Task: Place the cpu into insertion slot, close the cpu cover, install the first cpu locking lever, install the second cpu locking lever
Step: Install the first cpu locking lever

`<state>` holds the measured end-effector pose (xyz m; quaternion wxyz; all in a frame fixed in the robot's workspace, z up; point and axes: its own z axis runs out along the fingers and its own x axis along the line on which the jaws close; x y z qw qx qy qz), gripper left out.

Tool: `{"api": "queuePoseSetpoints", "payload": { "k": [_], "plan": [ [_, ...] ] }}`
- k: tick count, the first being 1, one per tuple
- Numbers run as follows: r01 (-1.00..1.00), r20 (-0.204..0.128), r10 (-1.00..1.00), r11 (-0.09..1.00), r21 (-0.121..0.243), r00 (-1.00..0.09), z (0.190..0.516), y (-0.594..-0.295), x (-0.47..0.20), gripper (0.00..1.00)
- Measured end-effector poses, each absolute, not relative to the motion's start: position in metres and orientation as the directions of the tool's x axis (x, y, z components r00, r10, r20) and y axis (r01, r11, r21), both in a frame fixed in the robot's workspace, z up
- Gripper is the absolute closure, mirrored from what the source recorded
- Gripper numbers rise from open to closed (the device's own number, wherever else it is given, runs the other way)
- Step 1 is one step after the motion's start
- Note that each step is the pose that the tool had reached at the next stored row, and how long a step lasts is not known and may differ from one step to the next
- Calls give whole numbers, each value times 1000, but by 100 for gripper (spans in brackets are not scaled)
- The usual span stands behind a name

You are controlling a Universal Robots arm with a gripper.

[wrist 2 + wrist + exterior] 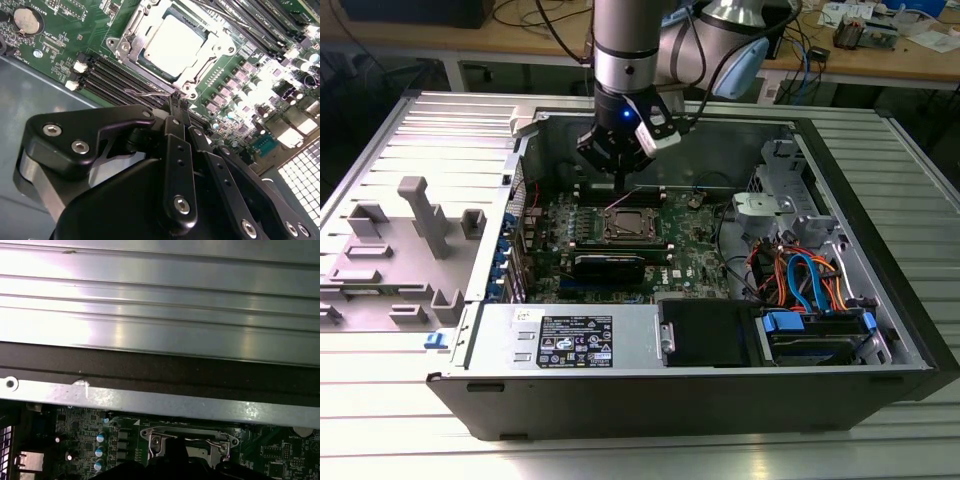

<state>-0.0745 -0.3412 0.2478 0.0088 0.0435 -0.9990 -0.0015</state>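
Observation:
The cpu (172, 44) lies flat in the insertion slot (628, 226) on the green board, its pale metal top showing through the window of the cpu cover (126, 46). The silver cover is down over it. A thin wire locking lever (147, 93) stands off the socket's side, over the memory slots. My gripper (176, 102) hangs just behind the socket inside the case (620, 184), its black fingers (172, 130) drawn together, tips right at the lever's end. I cannot tell whether they touch the wire. The first wrist view shows the socket frame (187, 437) and the wire across it.
Black memory slots (117, 75) run beside the socket, and a coin battery (27, 20) sits further off. A black shroud (610, 266), the power supply (585, 338) and a cabled drive cage (805, 285) fill the case. The case wall (160, 402) is close behind. Grey fixtures (420, 215) stand at the exterior view's left.

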Motion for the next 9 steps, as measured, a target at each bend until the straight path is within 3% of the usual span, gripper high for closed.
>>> {"api": "queuePoseSetpoints", "payload": {
  "k": [9],
  "plan": [
    [-87, 17, -87, 996, 4, -996, 239, -335, -70, 89]
  ]
}}
